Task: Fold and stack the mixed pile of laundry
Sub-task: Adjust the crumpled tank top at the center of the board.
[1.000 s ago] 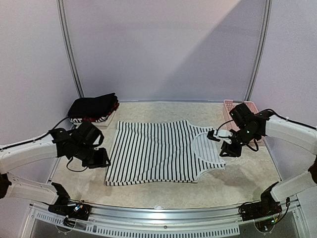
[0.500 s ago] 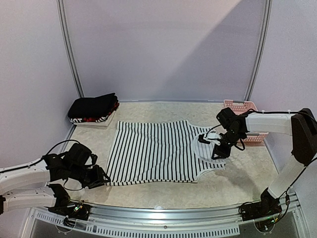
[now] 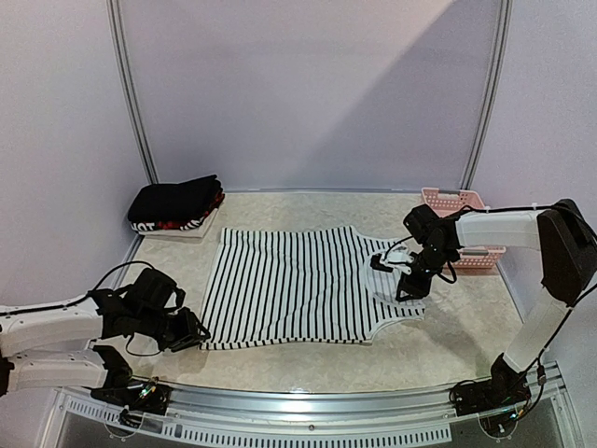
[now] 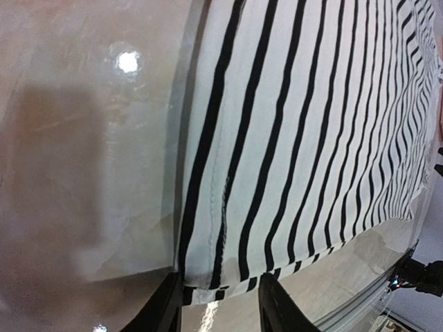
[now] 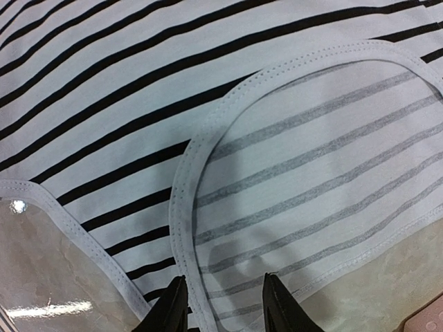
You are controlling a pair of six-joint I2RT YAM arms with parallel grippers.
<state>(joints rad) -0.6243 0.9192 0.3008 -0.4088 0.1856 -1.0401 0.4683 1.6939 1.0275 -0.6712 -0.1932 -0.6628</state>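
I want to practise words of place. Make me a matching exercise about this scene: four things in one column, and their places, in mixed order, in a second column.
Things:
1. striped tank top
2. folded dark stack
3. pink basket
4. left gripper

Places:
A. far right of the table
B. at the tank top's near left corner
C. far left corner of the table
D. spread flat in the middle

Pairs: 1-D, 2-C, 3-A, 4-B

Soft even light, glare spots on the table [image 4: 83, 138], faint shadows on tank top [image 5: 311, 138]
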